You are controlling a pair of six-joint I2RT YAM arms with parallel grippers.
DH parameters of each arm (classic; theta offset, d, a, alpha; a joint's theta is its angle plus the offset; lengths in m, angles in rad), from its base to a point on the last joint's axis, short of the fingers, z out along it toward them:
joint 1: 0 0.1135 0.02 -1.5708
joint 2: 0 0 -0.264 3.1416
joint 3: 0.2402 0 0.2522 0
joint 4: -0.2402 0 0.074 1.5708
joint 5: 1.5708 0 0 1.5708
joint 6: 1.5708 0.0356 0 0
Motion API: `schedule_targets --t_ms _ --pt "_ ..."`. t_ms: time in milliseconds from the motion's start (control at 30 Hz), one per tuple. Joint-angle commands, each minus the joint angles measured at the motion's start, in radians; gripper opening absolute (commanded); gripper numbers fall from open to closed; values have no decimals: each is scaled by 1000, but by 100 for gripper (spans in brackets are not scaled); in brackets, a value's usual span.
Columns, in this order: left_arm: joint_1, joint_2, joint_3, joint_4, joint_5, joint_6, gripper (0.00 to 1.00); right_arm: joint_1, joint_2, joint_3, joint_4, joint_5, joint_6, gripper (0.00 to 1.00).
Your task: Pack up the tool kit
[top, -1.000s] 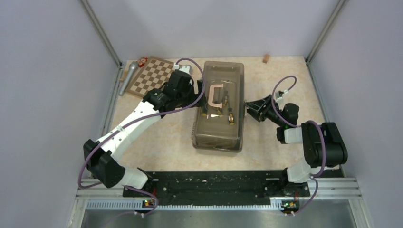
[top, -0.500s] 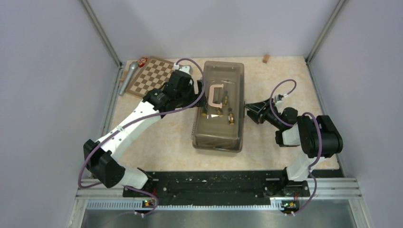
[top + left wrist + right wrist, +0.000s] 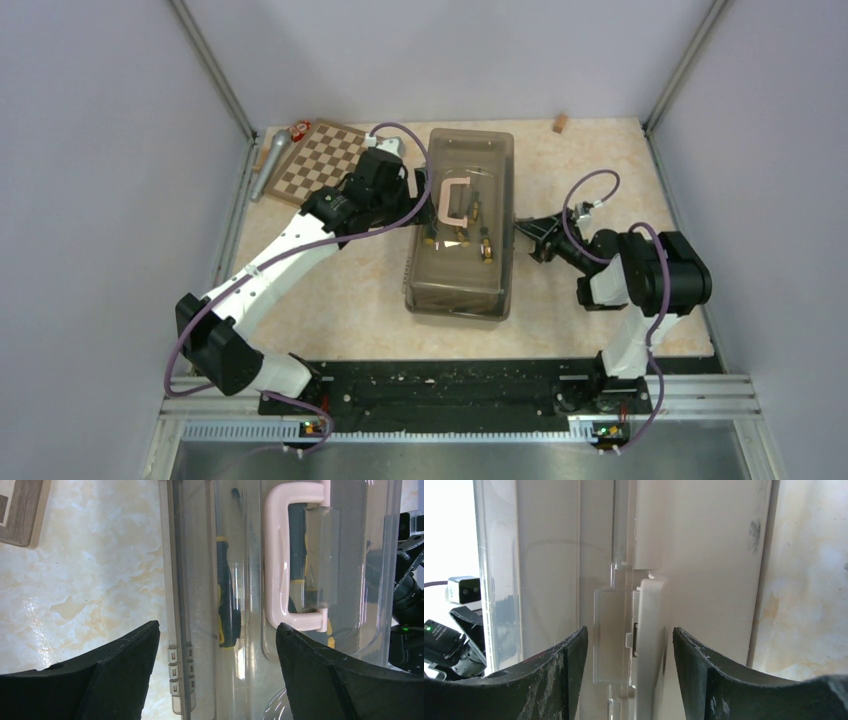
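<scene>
Your toolbox (image 3: 460, 280) sits closed mid-counter (image 3: 580, 160), screwdrivers (image 3: 225, 605) inside. Your left end effector (image 3: 217, 630) hangs over its lid, jaws wide apart; your right end effector (image 3: 630, 635) flanks the side latch (image 3: 646, 630), jaws apart, not gripping.

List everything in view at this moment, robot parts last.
toolbox: one, translucent grey-brown, lid down, table centre
handle: one, pale pink, on the toolbox lid
screwdrivers: at least two, yellow-black, inside the toolbox
latch: one, pale, toolbox's right side
chessboard: one, brown-and-cream, far left
microphone: one, silver, left of chessboard
small red object: one, far-left corner
small brown object: one, far edge, right
table: one, marbled beige
left gripper: one, black, fingers open over toolbox's left edge
right gripper: one, black, fingers open either side of the latch
</scene>
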Motion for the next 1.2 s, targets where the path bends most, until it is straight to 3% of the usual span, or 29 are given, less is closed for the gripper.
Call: schedule_targets --t_ms 0,133,433,833,1167 --pt "5 12 29 26 2 -3 90 27 18 21 127 -54 -3 61" --pt "5 17 37 25 3 -1 90 28 -19 31 134 -69 15 59" --pt "5 25 40 22 1 -7 90 28 -209 63 -124 -83 -109 59" --pt "5 -4 18 39 -18 -10 90 30 -316 90 -281 -81 -147 59" --pt "4 -12 23 52 -8 -12 90 42 -390 96 -413 -65 -209 52"
